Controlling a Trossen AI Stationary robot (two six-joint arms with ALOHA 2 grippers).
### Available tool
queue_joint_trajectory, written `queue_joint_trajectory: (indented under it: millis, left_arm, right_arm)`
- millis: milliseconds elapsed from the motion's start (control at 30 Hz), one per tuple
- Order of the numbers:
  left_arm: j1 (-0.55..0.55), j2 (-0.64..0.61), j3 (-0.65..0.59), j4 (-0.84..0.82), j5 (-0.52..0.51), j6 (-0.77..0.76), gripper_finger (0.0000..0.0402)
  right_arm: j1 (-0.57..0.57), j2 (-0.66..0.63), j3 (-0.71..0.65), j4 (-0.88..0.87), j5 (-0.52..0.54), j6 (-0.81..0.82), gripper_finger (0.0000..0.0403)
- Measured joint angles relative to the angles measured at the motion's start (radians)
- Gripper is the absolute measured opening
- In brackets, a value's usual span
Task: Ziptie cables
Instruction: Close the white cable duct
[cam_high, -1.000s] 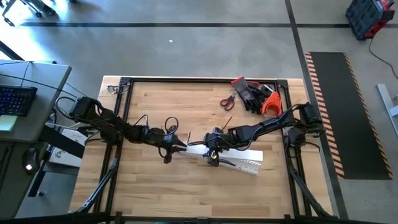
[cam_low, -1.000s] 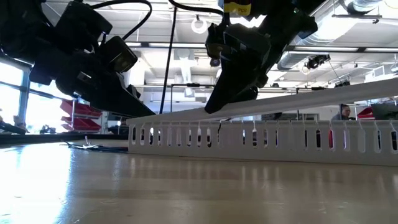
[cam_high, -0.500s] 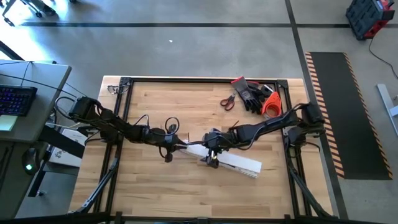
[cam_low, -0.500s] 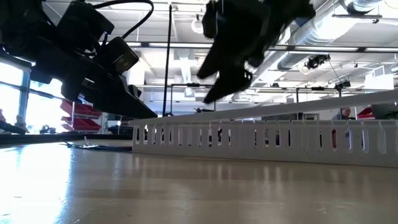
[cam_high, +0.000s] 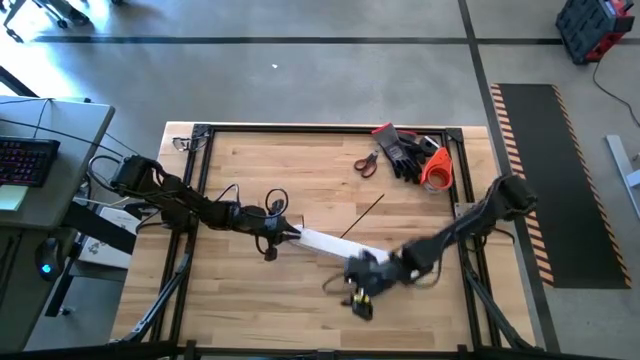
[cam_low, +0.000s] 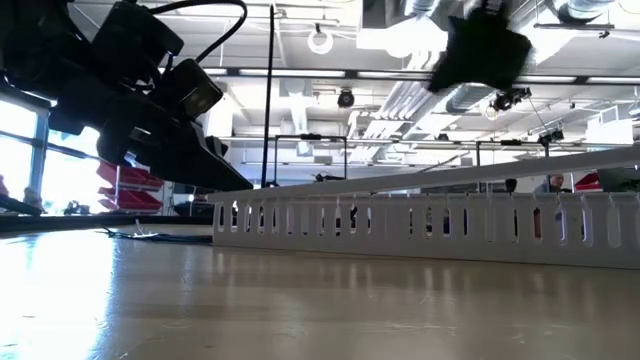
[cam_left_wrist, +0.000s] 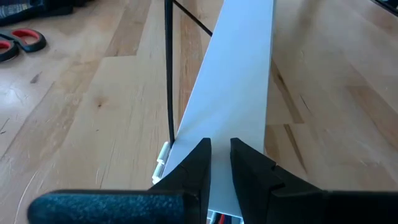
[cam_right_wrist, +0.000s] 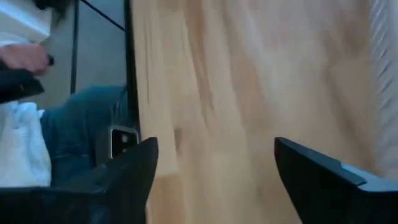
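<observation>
My left claw (cam_left_wrist: 221, 163) pressed down on the white strip's (cam_left_wrist: 239, 81) end mid-bench (cam_high: 260, 160); my right claw (cam_right_wrist: 214, 177) hung spread near the front edge; cables barely showed under the strip at the slotted channel (cam_low: 420, 222)

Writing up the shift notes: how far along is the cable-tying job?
Nothing looks tied: long ziptie tails still stick out. In hand: nothing; the left gripper presses down on the end of the flat white strip over the slotted channel. The right gripper hangs open and empty near the table's front edge. Bundling the cables remains.
</observation>
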Motion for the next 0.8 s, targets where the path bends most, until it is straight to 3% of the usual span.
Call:
queue_joint_trajectory:
  millis: [267, 533, 667, 800]
  left_arm:
    - [-0.026, 0.000, 0.000, 0.000, -0.015, 0.016, 0.0041]
    - [-0.115, 0.000, 0.000, -0.001, -0.020, -0.022, 0.0041]
    - [-0.149, 0.001, -0.001, -0.001, -0.040, -0.047, 0.0041]
    - [-0.175, 0.001, -0.001, 0.000, -0.063, -0.080, 0.0041]
  right_arm:
    - [0.199, 0.190, -0.002, -0.110, 0.251, 0.291, 0.0238]
    - [0.255, 0.227, -0.002, -0.538, 0.480, 0.496, 0.0189]
    - [0.253, 0.221, -0.001, -0.730, 0.515, 0.521, 0.0184]
    - [0.245, 0.209, -0.002, -0.789, 0.475, 0.435, 0.0184]
